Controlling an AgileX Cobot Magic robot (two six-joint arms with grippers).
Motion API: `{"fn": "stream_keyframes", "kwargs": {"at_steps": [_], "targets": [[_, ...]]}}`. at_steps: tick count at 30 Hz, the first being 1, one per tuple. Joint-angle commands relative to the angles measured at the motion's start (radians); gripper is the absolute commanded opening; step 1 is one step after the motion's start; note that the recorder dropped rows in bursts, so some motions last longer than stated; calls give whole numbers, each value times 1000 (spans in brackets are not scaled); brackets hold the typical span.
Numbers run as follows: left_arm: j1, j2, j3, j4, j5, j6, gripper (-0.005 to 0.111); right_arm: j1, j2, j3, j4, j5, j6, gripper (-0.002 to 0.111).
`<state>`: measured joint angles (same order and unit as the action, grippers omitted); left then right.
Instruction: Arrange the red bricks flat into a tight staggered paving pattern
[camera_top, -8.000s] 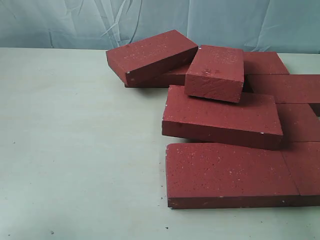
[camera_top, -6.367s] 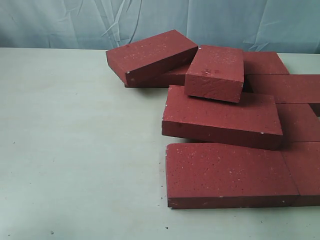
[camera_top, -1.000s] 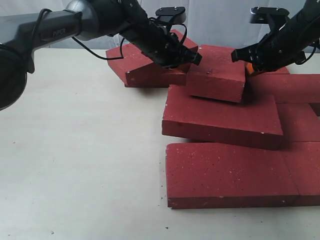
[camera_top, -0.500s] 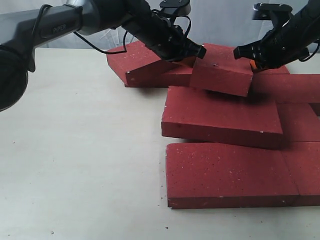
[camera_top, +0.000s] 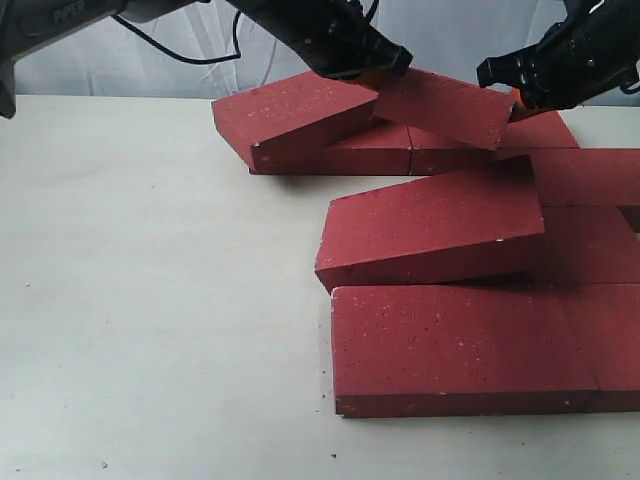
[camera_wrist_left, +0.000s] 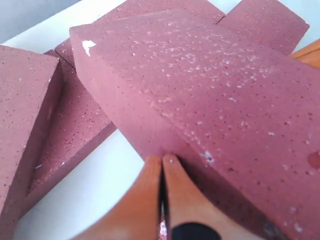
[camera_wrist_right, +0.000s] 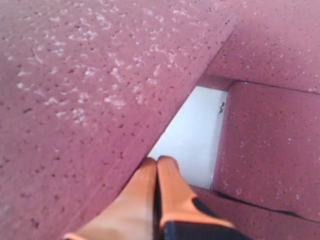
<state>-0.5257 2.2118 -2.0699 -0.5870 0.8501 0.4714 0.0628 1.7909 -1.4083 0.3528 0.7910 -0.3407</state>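
The left end effector (camera_top: 392, 62) and right end effector (camera_top: 492, 76), each with fingers pressed together, squeeze one tilted red brick (camera_top: 445, 105) by its ends, aloft near the far edge of the surface (camera_top: 150, 300). Equal inward pressure and matched motion should stop it slipping.

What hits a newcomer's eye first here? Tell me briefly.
One red brick is held off the pile at the back, pinched endwise between the left fingers and right fingers, both pairs shut. In front, another brick lies tilted among the flat bricks.

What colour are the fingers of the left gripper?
Orange; the fingers of the left gripper show best in the left wrist view.
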Motion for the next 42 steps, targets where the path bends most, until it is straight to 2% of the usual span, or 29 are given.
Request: {"fn": "stream_keyframes", "kwargs": {"at_steps": [1, 6, 14, 22, 28, 36, 39, 42], "targets": [[-6, -44, -7, 53, 74, -23, 0, 35, -31, -5, 11, 53, -22, -1], [-6, -76, -2, 104, 163, -29, 0, 120, -59, -5, 11, 38, -22, -1], [-6, -220, 155, 234, 154, -72, 0, 219, -99, -5, 13, 41, 23, -1], [8, -418, 403, 360, 91, -137, 0, 336, -119, -4, 18, 70, 86, -1], [68, -570, 657, 353, 8, -151, 0, 464, -119, -4, 13, 63, 112, -1], [68, -730, 927, 368, -110, -161, 0, 604, -111, -4, 13, 23, 147, -1], [76, -800, 1047, 511, -167, -292, 0, 667, -59, -4, 12, 3, 160, -1], [122, -826, 1132, 524, -192, -305, 0, 706, -2, -4, 12, -52, 160, -1]]}}
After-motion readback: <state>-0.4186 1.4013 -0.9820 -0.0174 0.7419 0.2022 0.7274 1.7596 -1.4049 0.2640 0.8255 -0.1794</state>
